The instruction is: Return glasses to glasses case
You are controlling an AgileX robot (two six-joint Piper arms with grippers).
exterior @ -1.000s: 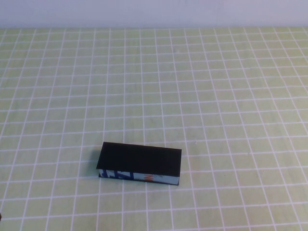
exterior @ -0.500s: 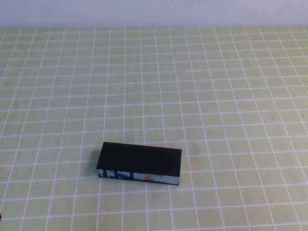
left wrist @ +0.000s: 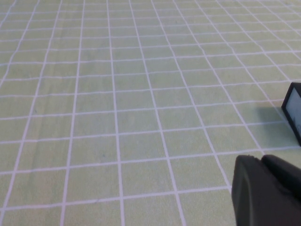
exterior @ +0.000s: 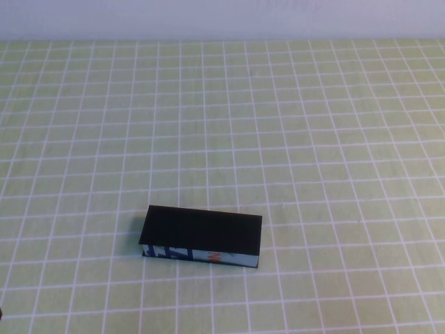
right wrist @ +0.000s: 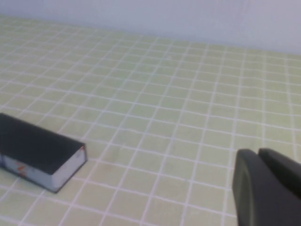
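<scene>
Tablecloth (exterior: 313, 139) — left tool (left wrist: 263, 165), case (exterior: 201, 231), right tool (right wrist: 258, 157).

Neither arm reaches into the overhead view of the table. The left gripper (left wrist: 268, 190) shows only as a dark rounded shape at the edge of its own wrist view, held above the table. The right gripper (right wrist: 265, 186) appears the same way in its wrist view.
</scene>
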